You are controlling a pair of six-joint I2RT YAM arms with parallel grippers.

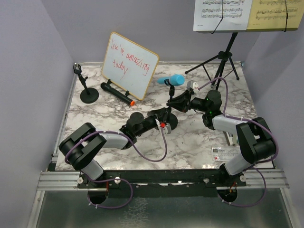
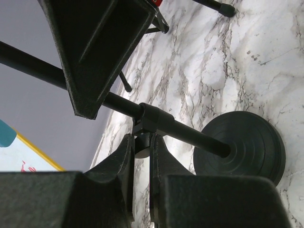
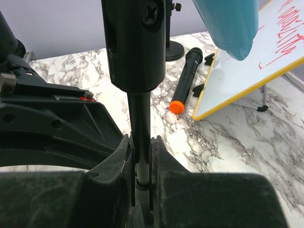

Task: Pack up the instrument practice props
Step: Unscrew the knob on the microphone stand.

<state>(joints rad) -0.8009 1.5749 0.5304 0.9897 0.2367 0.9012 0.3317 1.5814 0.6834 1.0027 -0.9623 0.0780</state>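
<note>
Marble table (image 1: 190,147), 2 arms reaching to its middle; mic stand (image 2: 247,147) there, round base flat on the marble, thin stem rising from it; blue microphone (image 1: 172,80) sits in the clip at the stem's top, pointing toward the right edge. Left gripper (image 2: 142,145) lower on the stem, jaws drawn in against both sides of a small black knob under the stem's collar, well above the base. Right gripper (image 3: 142,147) higher up, jaws closed tight on the bare stem below the clip. Black microphone (image 1: 117,93) with orange end lies flat toward the far left, just in front of the whiteboard (image 1: 129,64), which leans back on its prop, red writing on it. Second mic stand (image 1: 89,95) upright near the far left corner, clip without a microphone, well apart from both arms. Music stand (image 1: 227,46) on tripod legs at the far right corner; 2 sheets on its desk, white sheet (image 1: 221,12) on the left, yellow sheet (image 1: 275,14) on the right. Small stapler (image 1: 232,138) and clear ruler (image 1: 225,153) near the right edge toward the near corner, partly hidden by the right arm.
</note>
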